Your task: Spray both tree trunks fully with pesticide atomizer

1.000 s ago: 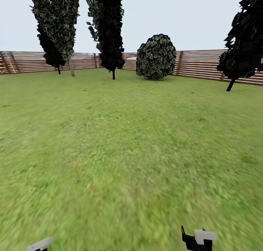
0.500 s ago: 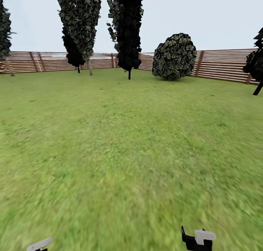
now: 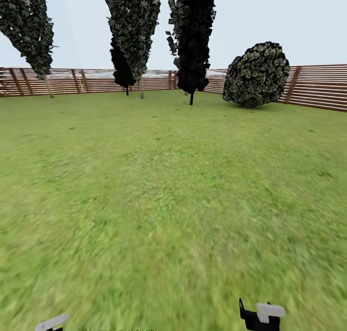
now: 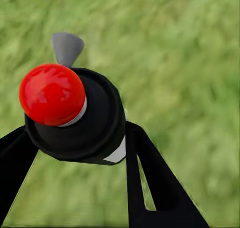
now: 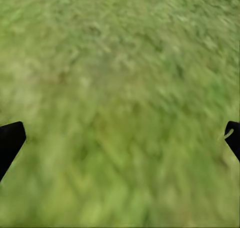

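My left gripper [image 4: 82,138] is shut on the pesticide atomizer [image 4: 75,115], its black fingers [image 4: 150,178] on either side of the dark body. The left wrist view looks at the bottle end-on: the red nozzle tip [image 4: 52,94] faces the camera and the grey trigger [image 4: 66,47] sticks out behind it, over grass. The right gripper [image 5: 120,138] hangs open above bare grass, fingertips [image 5: 11,138] at the picture's edges. In the head view, two leafy trees [image 3: 132,22] with thin pale trunks [image 3: 141,87] stand far off by the fence. No thick mottled trunk is near.
A wide green lawn [image 3: 168,191] stretches ahead to a brown slatted fence [image 3: 313,85]. A near-black conifer [image 3: 195,32] and a round shrub [image 3: 257,75] stand at the back. Small parts of both arms [image 3: 260,315] show at the head view's lower edge.
The whole head view has shifted right, so the camera has turned left; another leafy tree has come in at the far left. The arms hold the same pose.
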### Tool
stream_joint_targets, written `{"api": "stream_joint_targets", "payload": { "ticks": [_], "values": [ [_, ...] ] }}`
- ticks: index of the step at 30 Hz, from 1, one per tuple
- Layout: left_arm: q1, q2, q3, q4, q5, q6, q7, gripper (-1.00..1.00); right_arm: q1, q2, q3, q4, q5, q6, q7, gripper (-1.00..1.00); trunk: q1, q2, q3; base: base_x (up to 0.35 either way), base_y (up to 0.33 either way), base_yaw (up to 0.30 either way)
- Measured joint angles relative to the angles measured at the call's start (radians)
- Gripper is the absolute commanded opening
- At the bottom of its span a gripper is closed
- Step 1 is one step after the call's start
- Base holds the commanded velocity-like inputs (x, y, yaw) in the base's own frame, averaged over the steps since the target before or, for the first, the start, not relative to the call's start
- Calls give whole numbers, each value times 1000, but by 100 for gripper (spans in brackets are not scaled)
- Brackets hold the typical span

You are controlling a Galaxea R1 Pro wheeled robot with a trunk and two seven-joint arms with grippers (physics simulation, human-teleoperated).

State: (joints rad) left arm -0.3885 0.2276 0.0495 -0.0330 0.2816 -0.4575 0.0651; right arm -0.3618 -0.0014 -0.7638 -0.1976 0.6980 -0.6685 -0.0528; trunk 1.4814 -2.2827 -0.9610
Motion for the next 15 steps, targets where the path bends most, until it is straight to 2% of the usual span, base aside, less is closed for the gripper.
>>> {"api": "stream_joint_targets", "payload": {
  "ticks": [11, 15],
  "values": [
    [0, 2, 1, 0, 1, 0, 2, -100, 0, 0, 0, 0, 0, 0, 0, 100, 0, 0, 0, 2, 0, 280],
    [0, 3, 2, -1, 2, 1, 3, -100, 0, 0, 0, 0, 0, 0, 0, 100, 0, 0, 0, 195, 96, 280]
  ]
}}
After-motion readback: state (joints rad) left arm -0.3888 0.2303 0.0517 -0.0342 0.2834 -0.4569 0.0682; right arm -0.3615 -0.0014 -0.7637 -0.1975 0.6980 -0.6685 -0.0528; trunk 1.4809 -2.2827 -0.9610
